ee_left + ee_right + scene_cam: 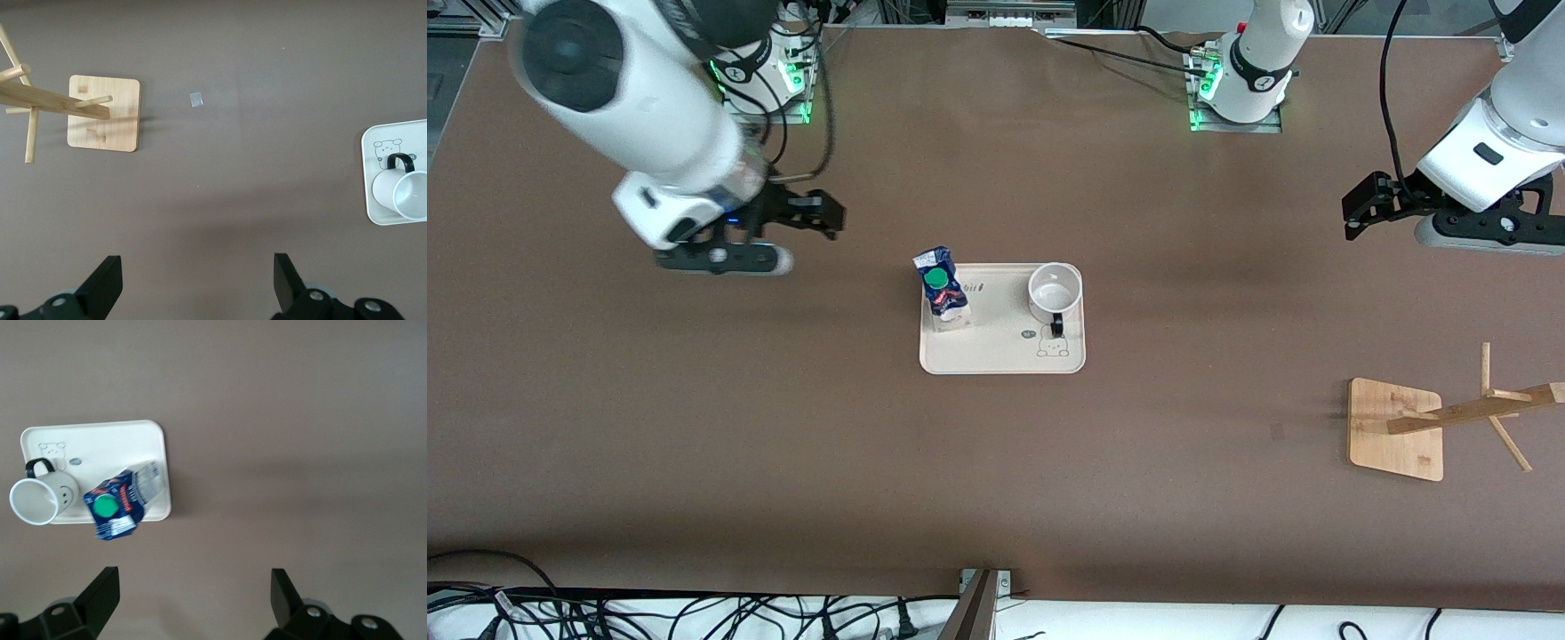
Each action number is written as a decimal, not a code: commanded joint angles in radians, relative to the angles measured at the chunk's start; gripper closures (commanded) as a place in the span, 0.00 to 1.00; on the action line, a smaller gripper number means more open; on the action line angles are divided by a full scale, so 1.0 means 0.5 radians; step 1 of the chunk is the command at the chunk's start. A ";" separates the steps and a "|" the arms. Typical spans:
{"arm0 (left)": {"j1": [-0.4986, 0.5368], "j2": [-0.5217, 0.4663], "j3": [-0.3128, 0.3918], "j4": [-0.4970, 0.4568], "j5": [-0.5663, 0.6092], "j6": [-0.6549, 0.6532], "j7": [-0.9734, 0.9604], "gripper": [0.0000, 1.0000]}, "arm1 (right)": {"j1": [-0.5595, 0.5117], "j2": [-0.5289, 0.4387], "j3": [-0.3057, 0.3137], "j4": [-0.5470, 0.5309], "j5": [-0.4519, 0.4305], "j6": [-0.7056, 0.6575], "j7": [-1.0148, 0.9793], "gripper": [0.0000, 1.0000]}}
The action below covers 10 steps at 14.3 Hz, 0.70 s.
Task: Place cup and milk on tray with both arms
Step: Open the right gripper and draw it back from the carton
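At the centre of the front frame, the tray (1002, 356) already carries both things: the milk (942, 294) stands upright on its upper-left part, the cup (1056, 288) upright on its upper-right part, black handle toward the bear drawing. My right gripper (778, 233) hangs at upper left, my left gripper (1371, 206) at upper right, each with fingers spread wide and holding nothing. I judge the placing done; what remains is to keep both arms up and well clear, so nothing tips the tall, narrow carton with its green cap.
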 commanded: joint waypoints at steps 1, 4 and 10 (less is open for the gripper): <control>0.005 -0.008 0.002 -0.006 -0.044 0.006 0.036 0.00 | 0.003 0.033 -0.157 0.088 -0.002 -0.060 -0.178 0.00; 0.005 -0.011 0.002 -0.006 -0.044 0.012 0.033 0.00 | 0.000 0.042 -0.344 0.085 -0.005 -0.054 -0.304 0.00; 0.005 -0.008 0.002 -0.006 -0.044 0.012 0.036 0.00 | -0.346 0.049 -0.379 0.024 -0.027 -0.023 -0.604 0.00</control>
